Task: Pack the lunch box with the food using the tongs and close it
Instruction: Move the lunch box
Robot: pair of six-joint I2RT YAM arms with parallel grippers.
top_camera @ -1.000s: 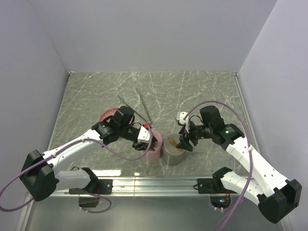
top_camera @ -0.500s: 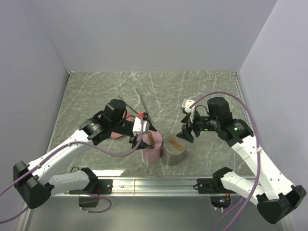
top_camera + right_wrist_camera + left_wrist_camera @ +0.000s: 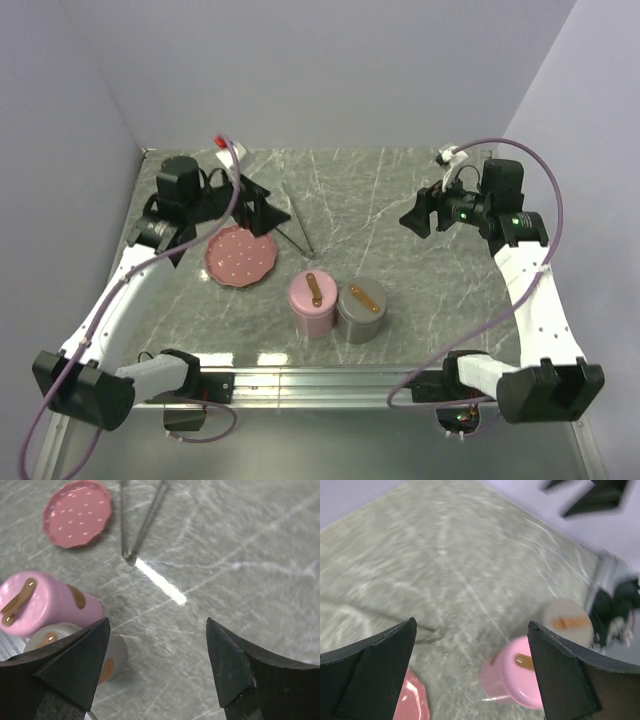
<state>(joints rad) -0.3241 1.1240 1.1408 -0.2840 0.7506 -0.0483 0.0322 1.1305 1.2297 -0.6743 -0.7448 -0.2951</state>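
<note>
grey box [image 3: 361, 310]: nearest, by the table's [image 3: 440, 290] near edge, a little right of the middle – lid on, a brown strap across the top
pink box [image 3: 312, 301]: touching the grey box on its left, upright, lid on, with the same brown strap
plate [image 3: 240, 256]: pink with white dots, flat on the table, left of the boxes and a little farther back, apart from them
tongs [image 3: 129, 554]: lying flat on the table beyond the boxes, just right of the plate – arms in a narrow V with nothing between them, joined end toward the boxes, free ends toward the far edge; no gripper touches them
right gripper [image 3: 157, 625]: raised over the right side of the table, well apart from the boxes; jaws spread wide, only bare table between them
left gripper [image 3: 471, 630]: raised over the far left part, above the plate's far side; jaws spread wide, gripping nothing
</note>
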